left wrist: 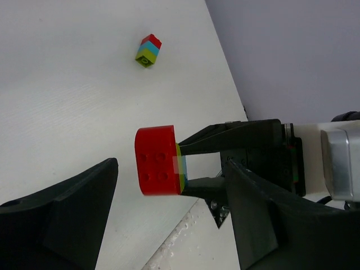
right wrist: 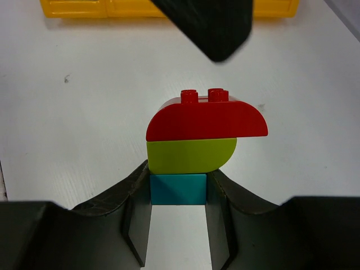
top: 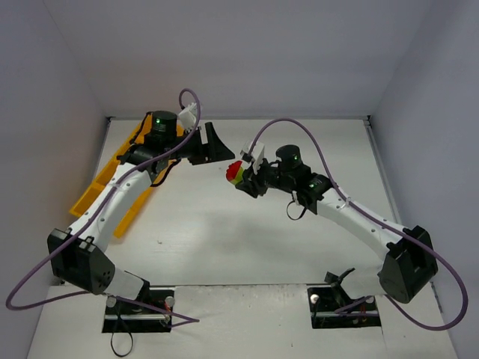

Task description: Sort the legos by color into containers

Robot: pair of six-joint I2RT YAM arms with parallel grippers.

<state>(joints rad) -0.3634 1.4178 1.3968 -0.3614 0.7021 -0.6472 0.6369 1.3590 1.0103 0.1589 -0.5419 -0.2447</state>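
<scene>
My right gripper is shut on a three-brick lego stack, held above the table's middle. The pads clamp its teal bottom brick; a lime green brick and a rounded red brick stick out beyond the fingertips. My left gripper is open and empty, just left of and behind that stack, with the red brick facing its jaws. A second small red, teal and green stack lies on the table further off. The orange-yellow tray lies at the far left.
The left arm reaches over the tray and hides much of it. Grey walls close the table at the back and sides. One finger of the left gripper shows dark at the top of the right wrist view.
</scene>
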